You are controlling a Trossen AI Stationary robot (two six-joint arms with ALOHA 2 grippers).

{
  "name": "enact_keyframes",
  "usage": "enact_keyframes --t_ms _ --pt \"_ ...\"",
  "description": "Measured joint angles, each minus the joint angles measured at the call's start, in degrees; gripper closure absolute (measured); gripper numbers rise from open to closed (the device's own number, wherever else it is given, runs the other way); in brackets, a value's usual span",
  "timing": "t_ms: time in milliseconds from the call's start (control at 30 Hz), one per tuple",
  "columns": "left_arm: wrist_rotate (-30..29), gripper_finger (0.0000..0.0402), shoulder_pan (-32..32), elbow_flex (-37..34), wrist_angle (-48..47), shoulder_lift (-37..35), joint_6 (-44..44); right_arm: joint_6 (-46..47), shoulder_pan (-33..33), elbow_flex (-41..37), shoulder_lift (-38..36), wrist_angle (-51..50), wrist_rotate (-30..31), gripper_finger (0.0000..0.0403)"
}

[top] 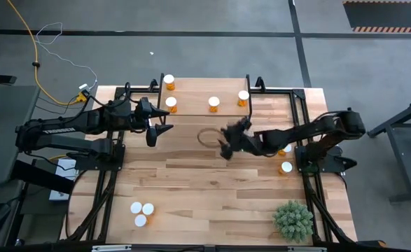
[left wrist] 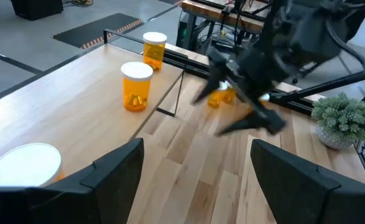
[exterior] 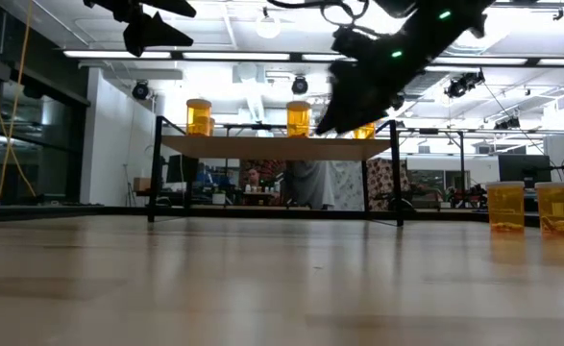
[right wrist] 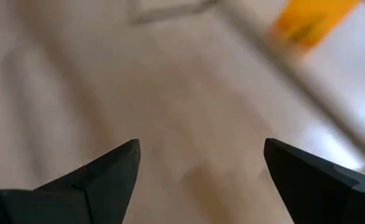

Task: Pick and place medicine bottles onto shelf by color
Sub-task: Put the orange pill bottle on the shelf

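Note:
Amber medicine bottles with white caps stand on the shelf [top: 191, 110] at the table's far edge: one at its far left [top: 169, 82] and three along its front [top: 171, 105] [top: 213, 104] [top: 243, 98]. Two more [top: 286, 167] stand on the table at the right, three [top: 141, 212] near the near left corner. My left gripper [top: 157, 133] hangs open, raised, just in front of the shelf's left part; its wrist view shows shelf bottles [left wrist: 137, 86] ahead. My right gripper [top: 224, 142] is open and raised over the table's middle, in front of the shelf [right wrist: 201, 146].
A spiky green plant [top: 293, 220] stands at the near right corner. A thin cable loop hangs off my right gripper, above the tabletop between the grippers. In the low view the shelf board [exterior: 282, 146] sits on black legs with open room under it. Bare planks fill the table's middle and near part.

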Motion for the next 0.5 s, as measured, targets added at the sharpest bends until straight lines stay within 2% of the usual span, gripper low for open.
enact_keyframes --t_ms 133,267,400,500 --pt "0.0 0.0115 0.0 0.0 0.0 0.0 0.0 1.9 3.1 0.0 -2.6 -10.9 -11.9 0.0068" --pt "0.0 0.0115 0.0 0.0 0.0 0.0 0.0 2.0 5.8 0.0 -4.7 -17.3 -22.2 0.0068" --pt "-0.1 0.0115 0.0 0.0 0.0 0.0 0.0 5.7 7.5 0.0 -5.9 -21.6 -25.3 0.0068" --pt "-0.1 0.0115 0.0 0.0 0.0 0.0 0.0 14.5 7.5 0.0 -6.5 -29.8 -25.6 0.0068"
